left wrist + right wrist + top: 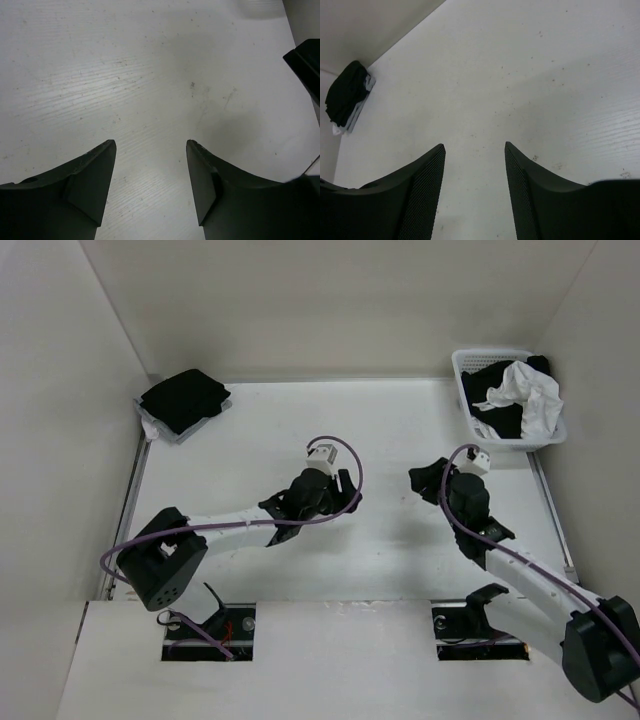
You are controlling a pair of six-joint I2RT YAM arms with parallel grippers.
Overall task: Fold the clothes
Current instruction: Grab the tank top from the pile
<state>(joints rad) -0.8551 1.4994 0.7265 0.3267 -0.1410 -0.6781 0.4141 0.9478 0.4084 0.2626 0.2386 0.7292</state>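
The clothes (527, 392), a small crumpled white garment, lie in the white mesh basket (463, 368) at the far right corner, on top of black garments. My left gripper (342, 495) hovers over the middle of the table, far from the basket. It is open, and only bare tabletop shows between its fingers in the left wrist view (151, 142). My right gripper (425, 480) hangs to the right of it, below and left of the basket. It is open too, with nothing between its fingers (475, 145). Neither wrist view shows the clothes.
A folded black pile (185, 400) on a pale cloth lies in the far left corner and shows small in the right wrist view (347, 92). Walls close the table at the back and on both sides. A black angular part (306, 65) cuts into the left wrist view's right edge.
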